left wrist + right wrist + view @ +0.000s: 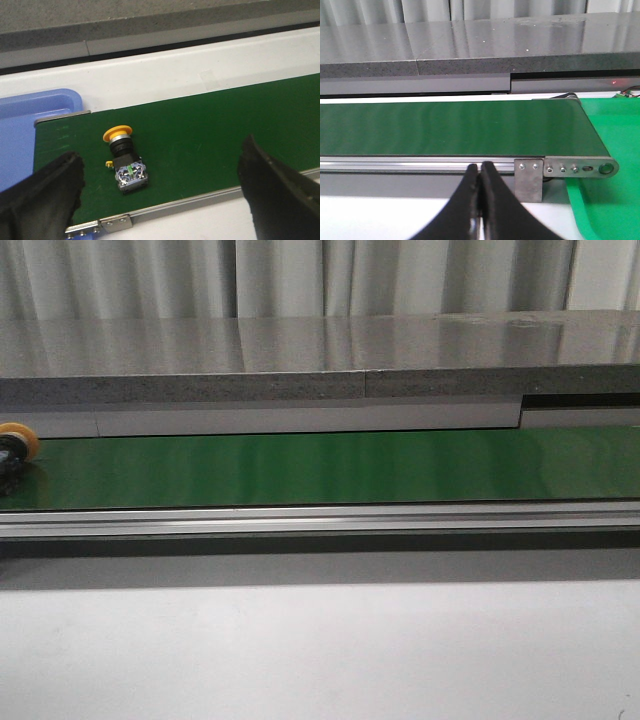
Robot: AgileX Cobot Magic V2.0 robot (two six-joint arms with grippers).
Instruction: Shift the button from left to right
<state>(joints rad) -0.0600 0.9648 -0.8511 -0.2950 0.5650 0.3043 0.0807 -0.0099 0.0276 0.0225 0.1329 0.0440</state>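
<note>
The button [125, 162] lies on its side on the green conveyor belt [210, 135], yellow head pointing away from me, dark body and greenish mark towards me. In the front view it shows at the far left edge [16, 445]. My left gripper [160, 192] is open above the belt's near edge, its black fingers [45, 195] wide apart, the button between them but further off, untouched. My right gripper [480, 172] is shut and empty, in front of the belt's near rail towards its right end.
A blue tray [30, 125] sits beyond the belt's left end. A green tray [615, 145] sits past the belt's right end. An aluminium rail [320, 520] runs along the belt's near side. A grey ledge [300, 370] runs behind the belt.
</note>
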